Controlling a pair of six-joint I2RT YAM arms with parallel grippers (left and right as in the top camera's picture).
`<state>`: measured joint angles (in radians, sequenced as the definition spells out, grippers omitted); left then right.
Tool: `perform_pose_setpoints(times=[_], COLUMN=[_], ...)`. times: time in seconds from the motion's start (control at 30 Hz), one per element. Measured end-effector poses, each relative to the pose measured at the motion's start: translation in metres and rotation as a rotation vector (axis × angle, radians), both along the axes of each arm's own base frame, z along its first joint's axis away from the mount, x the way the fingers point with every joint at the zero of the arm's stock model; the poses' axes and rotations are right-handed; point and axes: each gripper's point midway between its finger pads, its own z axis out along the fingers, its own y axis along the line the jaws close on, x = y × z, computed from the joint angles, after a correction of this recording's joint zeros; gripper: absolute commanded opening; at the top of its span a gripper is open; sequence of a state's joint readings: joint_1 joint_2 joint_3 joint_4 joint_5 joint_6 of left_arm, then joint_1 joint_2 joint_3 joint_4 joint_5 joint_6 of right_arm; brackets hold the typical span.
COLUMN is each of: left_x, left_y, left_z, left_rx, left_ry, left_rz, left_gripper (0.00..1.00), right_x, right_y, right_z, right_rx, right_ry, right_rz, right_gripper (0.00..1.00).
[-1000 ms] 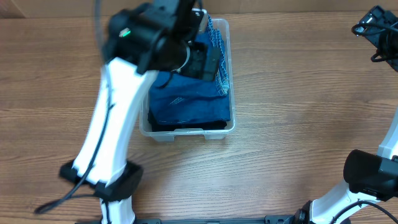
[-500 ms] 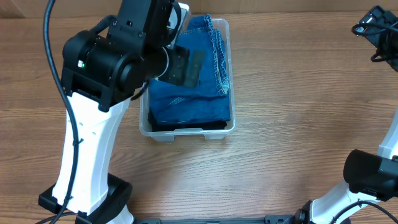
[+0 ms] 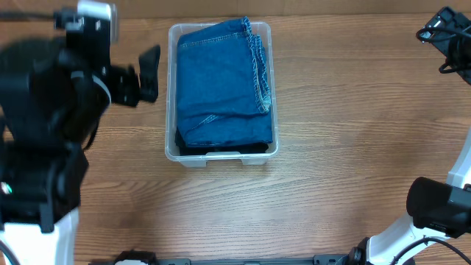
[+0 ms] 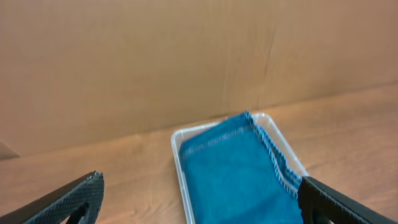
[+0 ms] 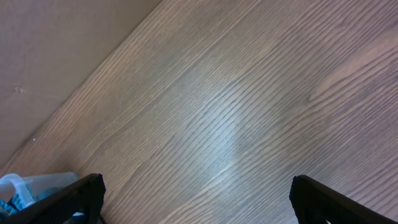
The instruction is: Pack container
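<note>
Wooden table point(image 3: 346, 147), clear container point(image 3: 171, 88) holding folded blue denim point(image 3: 221, 81) ahead of left gripper point(image 4: 200, 190), fingers spread wide, right gripper point(image 5: 196, 186) likewise spread, well apart from container

Left arm point(image 3: 44, 110) blurs overhead; denim point(image 3: 221, 81) hides the container point(image 3: 221, 156) floor (near end cropped, left wrist view).

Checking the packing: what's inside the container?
Folded blue denim fills the container, with a dark layer showing beneath it at one end. The container's bottom is covered.
</note>
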<state>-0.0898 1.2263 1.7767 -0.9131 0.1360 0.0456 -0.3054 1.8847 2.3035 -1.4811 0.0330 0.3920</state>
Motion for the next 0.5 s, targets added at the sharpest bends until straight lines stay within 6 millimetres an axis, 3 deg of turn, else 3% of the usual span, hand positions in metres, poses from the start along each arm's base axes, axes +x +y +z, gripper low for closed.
perform_pose_setpoints(times=[0.03, 0.23, 0.37, 0.5], left_x=[-0.009, -0.056, -0.088, -0.102], left_y=[0.004, 0.016, 0.015, 0.014], left_z=[-0.02, -0.094, -0.129, -0.179], left_rx=[-0.006, -0.035, -0.038, -0.04], left_ry=[0.001, -0.076, -0.188, -0.21], left_rz=[-0.007, -0.019, -0.034, -0.038], left_gripper=[1.0, 1.0, 1.0, 1.0], right_x=[0.0, 0.0, 0.0, 0.0], right_y=[0.0, 0.0, 0.0, 0.0], right_z=[0.0, 0.0, 0.0, 0.0], right_rx=[0.0, -0.001, 0.0, 0.0], right_ry=[0.0, -0.001, 0.0, 0.0], right_rz=[0.0, 0.0, 0.001, 0.001], right_gripper=[1.0, 1.0, 1.0, 1.0])
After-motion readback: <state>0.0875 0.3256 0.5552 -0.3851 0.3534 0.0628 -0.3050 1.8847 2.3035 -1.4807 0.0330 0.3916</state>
